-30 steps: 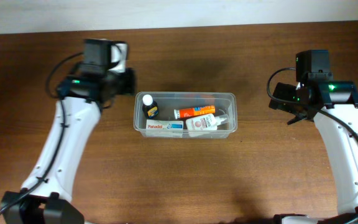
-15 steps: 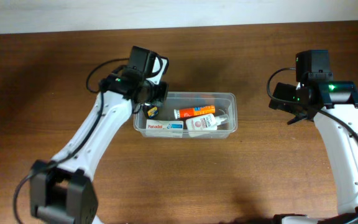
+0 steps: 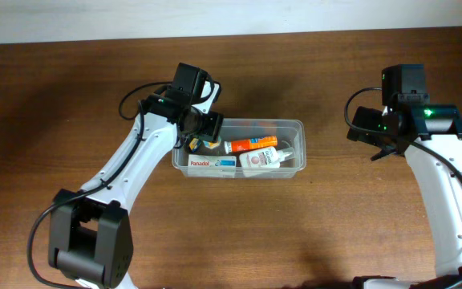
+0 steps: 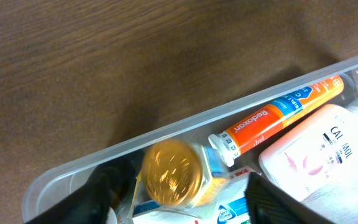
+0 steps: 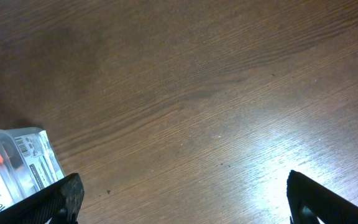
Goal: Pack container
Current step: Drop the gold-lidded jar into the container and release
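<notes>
**Inspector A:** Where was the container?

**Inspector B:** The container point(image 3: 255, 122) sat at centre frame in the overhead view, on the wooden table point(image 3: 54, 120). It held an orange tube point(image 3: 251, 144), a Panadol box point(image 3: 211, 163), a white bottle point(image 4: 328, 149) and an amber bottle point(image 4: 173, 180) at its left end.

**Inspector A:** The grippers?

**Inspector B:** The left gripper point(image 4: 182, 199) hung over the container's upper left corner. Its jaws were apart, one finger on either side of the amber bottle, with no contact visible. The right gripper point(image 5: 185, 205) hung over the table at the right of the frame, well apart from the container, with its jaws spread wide and nothing between them.
</notes>
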Tool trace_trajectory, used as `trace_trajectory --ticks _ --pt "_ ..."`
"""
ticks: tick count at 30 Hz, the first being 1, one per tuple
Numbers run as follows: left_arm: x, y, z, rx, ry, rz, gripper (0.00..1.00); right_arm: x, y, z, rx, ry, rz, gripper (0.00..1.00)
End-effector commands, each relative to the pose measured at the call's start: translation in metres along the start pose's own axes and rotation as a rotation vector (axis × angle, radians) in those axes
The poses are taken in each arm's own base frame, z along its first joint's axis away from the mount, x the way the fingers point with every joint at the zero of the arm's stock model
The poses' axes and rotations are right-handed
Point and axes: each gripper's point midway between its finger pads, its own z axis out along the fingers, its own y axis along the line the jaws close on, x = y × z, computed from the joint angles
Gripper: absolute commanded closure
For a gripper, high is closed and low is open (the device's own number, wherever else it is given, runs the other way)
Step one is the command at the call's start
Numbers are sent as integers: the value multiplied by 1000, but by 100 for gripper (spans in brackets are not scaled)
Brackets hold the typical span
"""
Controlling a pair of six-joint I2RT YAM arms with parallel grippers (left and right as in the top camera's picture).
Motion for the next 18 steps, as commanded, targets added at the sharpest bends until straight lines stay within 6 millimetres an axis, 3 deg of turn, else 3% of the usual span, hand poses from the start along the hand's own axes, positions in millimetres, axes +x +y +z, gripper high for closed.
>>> trace_trajectory --ticks 1,5,11,15,18 --pt "-3 1 0 -5 -6 3 21 -5 -2 -2 6 -14 0 3" --pt "-11 1 -6 -4 -29 9 13 -5 -2 -2 5 -15 -1 3" --pt "-52 7 -42 -17 -157 10 13 -14 6 -3 -26 -53 -32 3" --pt "-78 38 -72 -69 -247 -38 13 -29 35 -9 -112 -134 -166 2" --pt "-87 74 -87 -125 -291 -95 1 -43 59 -17 -155 -223 -229 2"
